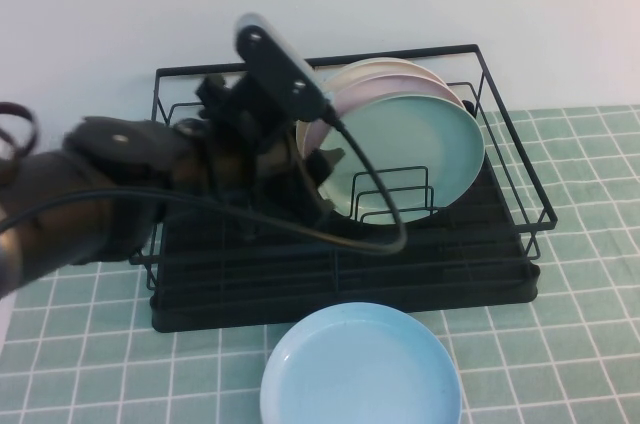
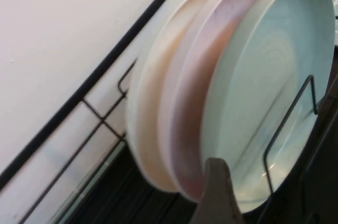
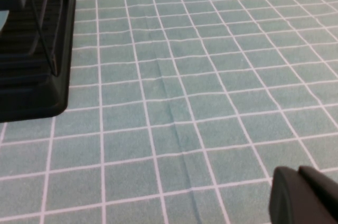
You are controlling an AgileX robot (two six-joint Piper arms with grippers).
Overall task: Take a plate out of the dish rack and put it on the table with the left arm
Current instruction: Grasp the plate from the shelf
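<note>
High view, left arm: As seen from the raised camera, the left arm (image 1: 110, 184) is stretched from the left edge across the dish rack (image 1: 340, 274), with a black cable looped over it; the left gripper (image 1: 325, 169) is placed at the near left edge of the standing plates, and its fingers are seen spread, nothing being pinched.
High view, plates: The mint-green plate (image 1: 415, 149) is stood on edge in the rack, frontmost in a leaning stack; a pink plate (image 1: 385, 79) and a cream plate (image 1: 365, 66) are stacked just behind it.
High view, surface: The rack is set on the green-tiled table (image 1: 590, 244) against a white wall (image 1: 100, 14); a light blue plate (image 1: 360, 369) is laid flat on the tiles just in front of the rack.
High view, room: Bare tiles are seen to the right of the rack and beside the blue plate.
Left wrist view: The mint-green plate (image 2: 269, 92), pink plate (image 2: 203, 102) and cream plate (image 2: 153, 113) are shown packed together, held by a wire divider (image 2: 288, 123); one fingertip (image 2: 219, 192) is seen near the mint plate's rim, contact not being discernible.
Right wrist view: The right gripper (image 3: 303, 197) is shown only as a dark part low over open tiles (image 3: 185, 76), well apart from the rack's corner (image 3: 37, 71); whether it is spread cannot be told.
</note>
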